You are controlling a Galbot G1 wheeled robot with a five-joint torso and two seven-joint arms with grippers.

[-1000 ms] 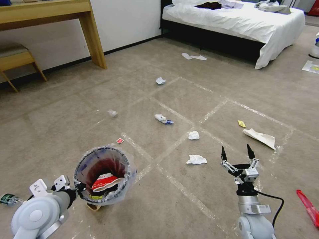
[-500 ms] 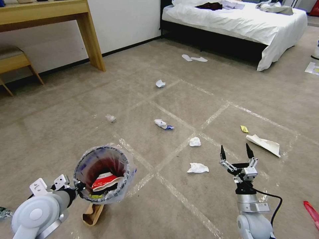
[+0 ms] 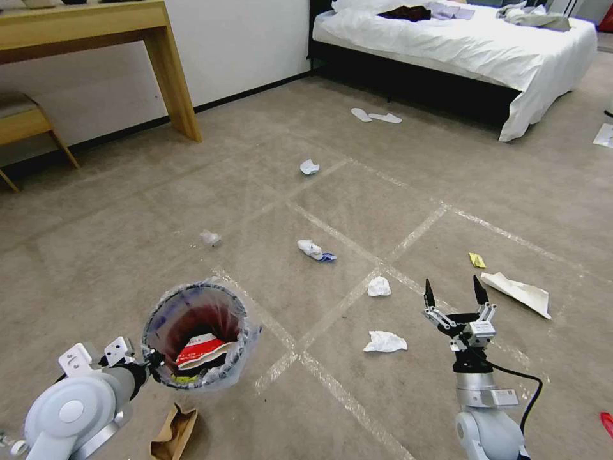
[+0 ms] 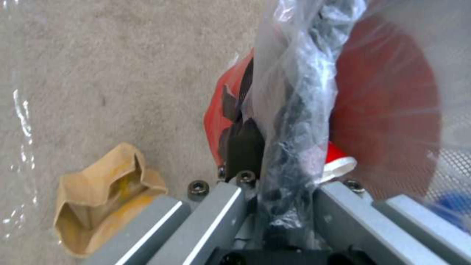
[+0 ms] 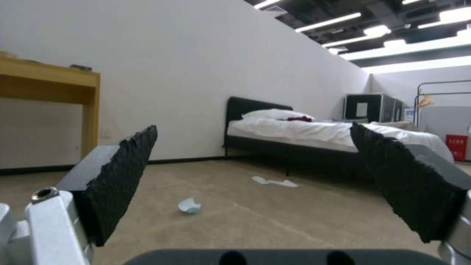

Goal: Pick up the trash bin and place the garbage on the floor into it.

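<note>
My left gripper clamps the near rim of the trash bin, held off the floor at near left, its bag-lined mouth showing a red-white cup inside. A brown paper bag lies on the carpet just below it. My right gripper hovers at near right, fingers spread wide and empty, near a crumpled white tissue; a second tissue sits farther off.

The left gripper was clamped tight, arm held low; the right gripper hung forward, fingers spread wide.
</note>
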